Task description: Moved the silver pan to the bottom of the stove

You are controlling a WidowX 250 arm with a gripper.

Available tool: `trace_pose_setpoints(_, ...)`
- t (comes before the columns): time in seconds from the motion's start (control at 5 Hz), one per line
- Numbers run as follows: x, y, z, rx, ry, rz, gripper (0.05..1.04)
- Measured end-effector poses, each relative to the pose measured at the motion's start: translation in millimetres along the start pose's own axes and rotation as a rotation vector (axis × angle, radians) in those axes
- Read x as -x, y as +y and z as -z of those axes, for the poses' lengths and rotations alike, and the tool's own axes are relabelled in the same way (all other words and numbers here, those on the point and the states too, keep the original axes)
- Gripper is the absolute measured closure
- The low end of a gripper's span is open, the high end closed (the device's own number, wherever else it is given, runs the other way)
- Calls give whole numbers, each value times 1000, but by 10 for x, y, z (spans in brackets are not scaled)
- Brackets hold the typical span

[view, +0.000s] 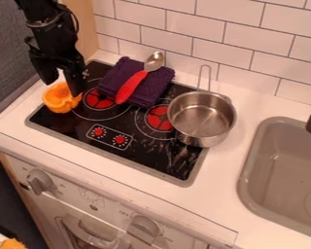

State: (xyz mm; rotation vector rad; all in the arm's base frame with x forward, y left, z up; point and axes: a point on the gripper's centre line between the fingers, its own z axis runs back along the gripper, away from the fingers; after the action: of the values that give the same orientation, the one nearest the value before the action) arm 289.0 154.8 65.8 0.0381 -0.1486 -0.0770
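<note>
Jaws of the black gripper (62, 88) are standing wide apart with nothing gripped, and they are pointing down at 10 o'clock on the stove, as measured from its centre. One side is hanging over an open orange cup-like container (62, 104), and the other is overlapping its rim in the view; whether they are touching is impossible to tell. The container is sitting at the 10 o'clock edge of the black stovetop (155, 158).

At 3 o'clock, the silver saucepan (200, 116) is resting upright, straddling the stove's edge and reaching over the white bench (216, 194). Its wire handle is pointing to 12 o'clock, toward the white tiled wall (246, 46), and its inside is facing up.

At 12 o'clock, a folded dark purple towel (159, 80) is lying across the back of the stove. On top of it, a spoon (132, 86) with a red handle is lying at a slant, its silver bowl pointing to 1 o'clock. Two red burners are showing, one at 10 o'clock and one at 3 o'clock, the latter just beside the saucepan. Farther out at 4 o'clock, a grey sink (246, 177) is sitting in the bench.
</note>
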Motion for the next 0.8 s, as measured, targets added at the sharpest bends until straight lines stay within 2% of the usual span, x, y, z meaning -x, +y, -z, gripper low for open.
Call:
trace_pose_setpoints(0.2, 40, -32, 95, 20, 25, -5, 82)
trace_pose_setpoints(0.4, -86, -259, 119, 37, 9, 52, 82)
trace_pose_setpoints(0.6, -269, -605, 50, 65, -39, 141, 82)
trace_pose_setpoints(0.8, -456, -1126, -6, 89, -72, 298, 82)
